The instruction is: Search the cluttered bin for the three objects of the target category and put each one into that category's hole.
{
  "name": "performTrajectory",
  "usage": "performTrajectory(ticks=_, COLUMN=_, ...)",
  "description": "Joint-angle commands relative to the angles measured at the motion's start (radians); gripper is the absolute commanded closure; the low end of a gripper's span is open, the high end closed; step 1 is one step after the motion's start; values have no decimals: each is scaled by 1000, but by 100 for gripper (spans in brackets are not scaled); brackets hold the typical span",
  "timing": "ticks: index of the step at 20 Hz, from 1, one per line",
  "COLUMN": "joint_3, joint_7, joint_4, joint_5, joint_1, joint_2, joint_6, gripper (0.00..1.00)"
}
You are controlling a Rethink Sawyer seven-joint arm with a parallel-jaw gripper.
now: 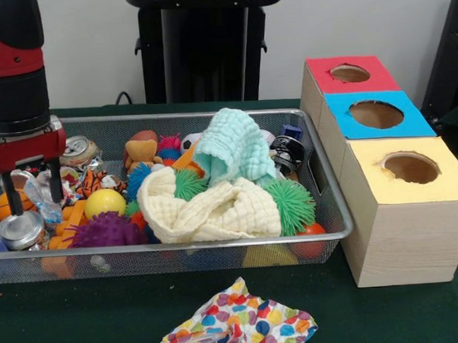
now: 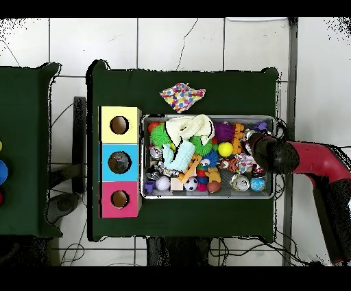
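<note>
My gripper (image 1: 35, 201) hangs open over the left end of the wire mesh bin (image 1: 333, 212), its two dark fingers (image 1: 13, 197) lowered among the clutter. A crumpled clear wrapper lies between them and a silver can (image 1: 19, 230) stands just below. A second can (image 1: 80, 150) lies behind it. In the overhead view the arm (image 2: 305, 159) reaches in from the right, with the gripper (image 2: 257, 147) at the right end of the bin (image 2: 209, 118). The wooden box beside the bin has a red hole (image 1: 350, 73), a blue hole (image 1: 376, 114) and a yellow hole (image 1: 411, 167).
A mint cloth (image 1: 232, 145) and a cream cloth (image 1: 208, 206) are heaped mid-bin over spiky balls, beside a yellow ball (image 1: 104, 202) and plush toys. A polka-dot cloth (image 1: 239, 323) lies on the green table in front of the bin.
</note>
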Motion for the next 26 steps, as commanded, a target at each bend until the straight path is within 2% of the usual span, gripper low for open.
performTrajectory(ticks=1, joint_3=-21, joint_7=-133, joint_4=-39, joint_5=-74, joint_1=-7, joint_2=53, joint_6=-29, gripper=0)
performTrajectory(ticks=8, joint_3=-4, joint_7=-161, joint_4=-55, joint_5=-70, joint_1=-25, joint_2=82, joint_6=-11, gripper=0)
performTrajectory(ticks=19, joint_3=-14, joint_7=-136, joint_4=-49, joint_5=-82, joint_1=-38, joint_2=160, joint_6=-67, gripper=0)
performTrajectory(ticks=26, joint_3=-15, joint_7=-140, joint_4=-32, joint_5=-69, joint_1=-44, joint_2=153, joint_6=-63, gripper=0)
